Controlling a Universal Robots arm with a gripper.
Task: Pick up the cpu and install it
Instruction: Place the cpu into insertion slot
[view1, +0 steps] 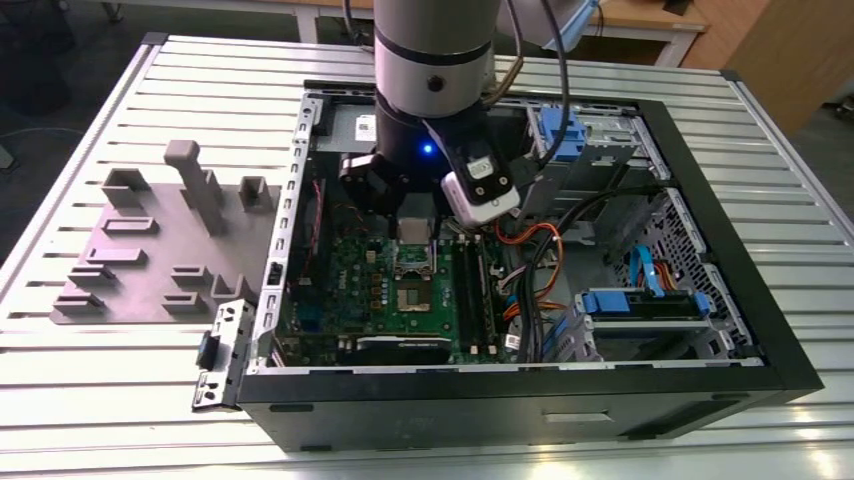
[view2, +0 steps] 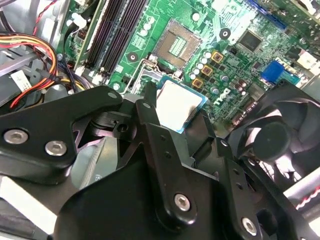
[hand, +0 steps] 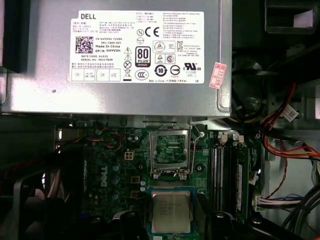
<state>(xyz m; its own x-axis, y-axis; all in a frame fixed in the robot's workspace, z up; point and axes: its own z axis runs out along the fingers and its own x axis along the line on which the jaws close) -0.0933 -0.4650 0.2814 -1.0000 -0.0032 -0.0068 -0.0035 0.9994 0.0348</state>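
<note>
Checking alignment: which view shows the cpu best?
The first wrist view: the cpu faces the camera, top fully visible. The second wrist view shows it obliquely, partly behind the gripper; the exterior view, a small grey patch.

The motherboard (view2: 160, 20) is green, the cpu (hand: 171, 212) above it silvery with a teal rim, the gripper (view2: 176, 112) black, the box (hand: 40, 60) grey, white-labelled.

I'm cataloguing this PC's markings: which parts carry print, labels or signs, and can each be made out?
White label on the grey metal box: dense print, certification signs, a square code.
Pink sticker at that box's corner: small digits, blurred.
Motherboard: white lettering; tiny component marks unreadable.
Cpu: faint engraving, too faint to read.
</note>
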